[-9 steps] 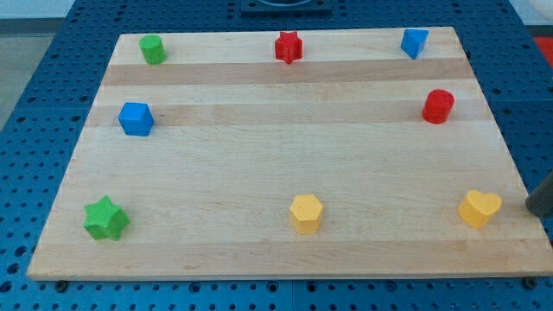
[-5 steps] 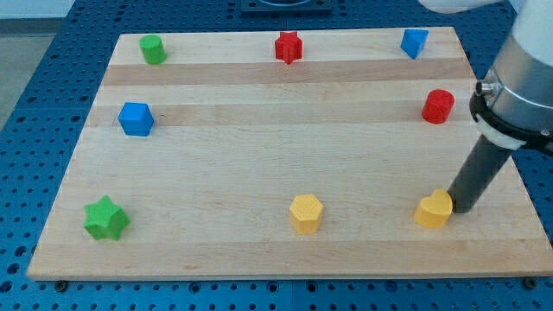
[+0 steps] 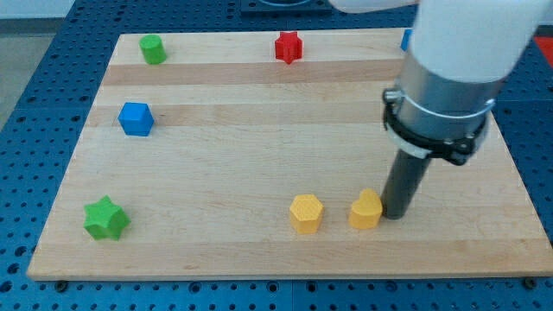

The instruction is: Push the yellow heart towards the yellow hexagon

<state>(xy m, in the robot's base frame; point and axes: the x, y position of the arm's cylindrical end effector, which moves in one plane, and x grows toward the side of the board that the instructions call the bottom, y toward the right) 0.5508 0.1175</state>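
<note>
The yellow heart (image 3: 365,210) sits near the view's bottom, right of centre, a short gap to the right of the yellow hexagon (image 3: 306,212). My tip (image 3: 396,214) rests against the heart's right side. The rod rises from there into the large white arm at the view's upper right.
A green star (image 3: 105,218) lies at bottom left, a blue cube (image 3: 136,118) at left, a green block (image 3: 153,48) at top left, a red star (image 3: 289,46) at top centre. A blue block (image 3: 404,39) peeks out beside the arm. The board's bottom edge (image 3: 285,275) is close below the yellow blocks.
My tip has swept left from the board's right edge, pushing the yellow heart leftward along the bottom until it is close to the yellow hexagon. The arm now hides the red block.
</note>
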